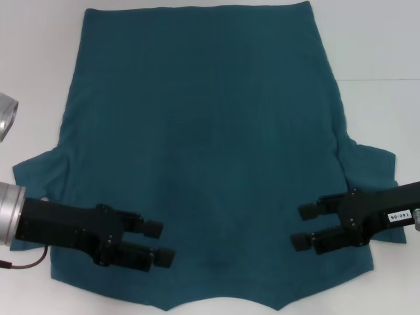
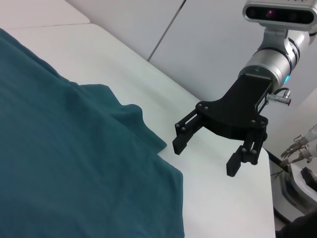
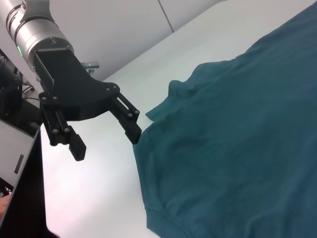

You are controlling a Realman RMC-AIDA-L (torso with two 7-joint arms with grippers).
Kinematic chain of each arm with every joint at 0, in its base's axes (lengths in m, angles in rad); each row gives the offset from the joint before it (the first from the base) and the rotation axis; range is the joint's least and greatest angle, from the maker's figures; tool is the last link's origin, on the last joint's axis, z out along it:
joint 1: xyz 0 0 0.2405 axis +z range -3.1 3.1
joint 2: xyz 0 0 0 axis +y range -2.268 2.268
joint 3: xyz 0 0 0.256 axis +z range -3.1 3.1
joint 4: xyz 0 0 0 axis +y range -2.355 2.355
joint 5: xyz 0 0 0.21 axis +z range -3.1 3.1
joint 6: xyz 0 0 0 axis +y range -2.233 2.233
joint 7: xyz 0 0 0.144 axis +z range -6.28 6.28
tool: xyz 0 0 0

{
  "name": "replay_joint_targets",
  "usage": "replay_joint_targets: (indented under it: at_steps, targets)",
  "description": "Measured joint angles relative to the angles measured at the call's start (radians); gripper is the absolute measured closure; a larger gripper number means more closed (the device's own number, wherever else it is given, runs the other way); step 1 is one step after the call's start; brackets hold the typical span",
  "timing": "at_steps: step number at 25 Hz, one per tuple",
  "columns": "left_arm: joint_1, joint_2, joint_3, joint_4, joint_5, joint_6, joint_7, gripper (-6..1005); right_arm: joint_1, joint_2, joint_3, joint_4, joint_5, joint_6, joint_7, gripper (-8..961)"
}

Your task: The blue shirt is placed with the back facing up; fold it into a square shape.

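The blue shirt (image 1: 203,131) lies flat on the white table (image 1: 33,52), plain side up, with its hem far from me and its collar notch at the near edge. Short sleeves stick out at both sides. My left gripper (image 1: 159,243) hangs open over the near left part of the shirt, its fingers pointing inward with nothing between them. Opposite it, my right gripper (image 1: 304,226) is open and empty over the near right part. The left wrist view shows the shirt (image 2: 59,163) and the right gripper (image 2: 205,157). The right wrist view shows the shirt (image 3: 237,139) and the left gripper (image 3: 106,143).
A silver arm segment (image 1: 6,115) juts in at the left edge. Bare table (image 2: 208,198) borders the shirt on both sides. Dark equipment (image 3: 15,163) stands past the table's edge in the right wrist view.
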Motion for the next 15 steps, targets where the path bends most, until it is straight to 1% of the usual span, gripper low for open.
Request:
replay_joint_targets:
  at_steps: [11,15]
  targets:
    - [-0.001,0.0,-0.003,0.002,-0.002,0.003,0.001,217,0.004,-0.001,0.005,0.0,0.0,0.007,0.003,70]
    - [-0.001,0.001,-0.015,0.004,-0.008,0.001,0.0,217,0.004,-0.001,0.027,0.0,0.001,0.019,0.005,70]
